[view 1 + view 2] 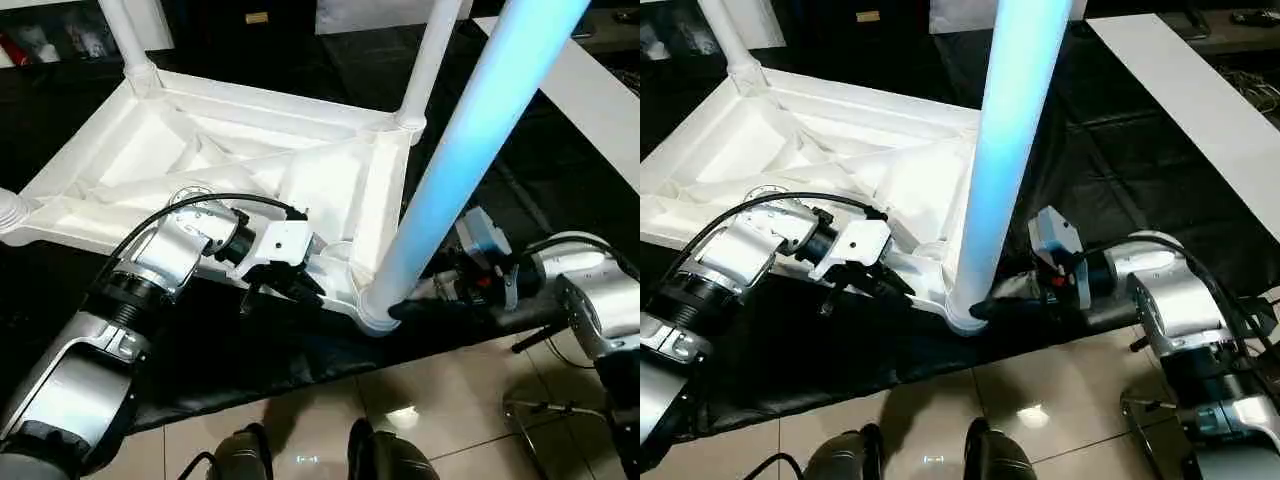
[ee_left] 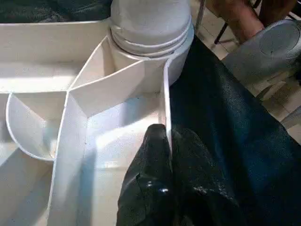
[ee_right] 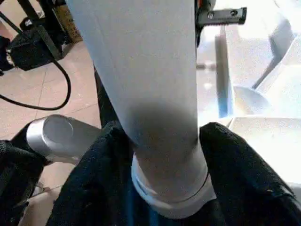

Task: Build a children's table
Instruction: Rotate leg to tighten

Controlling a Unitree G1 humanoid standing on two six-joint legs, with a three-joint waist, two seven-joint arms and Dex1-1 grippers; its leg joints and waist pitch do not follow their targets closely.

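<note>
The children's table (image 1: pixel 250 160) lay upside down on the black cover (image 1: pixel 1110 180). The left gripper (image 2: pixel 164 141) pinched its rim, closed; the right gripper (image 3: pixel 157 155) clasped 1 leg (image 1: pixel 1000 150) at its base.

The white table top (image 1: pixel 790 150) lies upside down on a black cover (image 1: pixel 1120 170), ribbed underside facing up, across the upper left of the frame. A tall white leg (image 1: pixel 1005 130) stands in its near corner socket at centre, rising out of the top edge; another leg (image 1: pixel 725 35) stands in the far corner at upper left. The left gripper (image 1: pixel 885 285) reaches from the lower left to the top's near rim, left of the socket. The right gripper (image 1: pixel 985 308) comes from the right, its black fingers against the leg's base. A white board (image 1: pixel 1200 105) slants across the upper right. Tan floor tiles (image 1: pixel 1050 400) fill the bottom.
</note>
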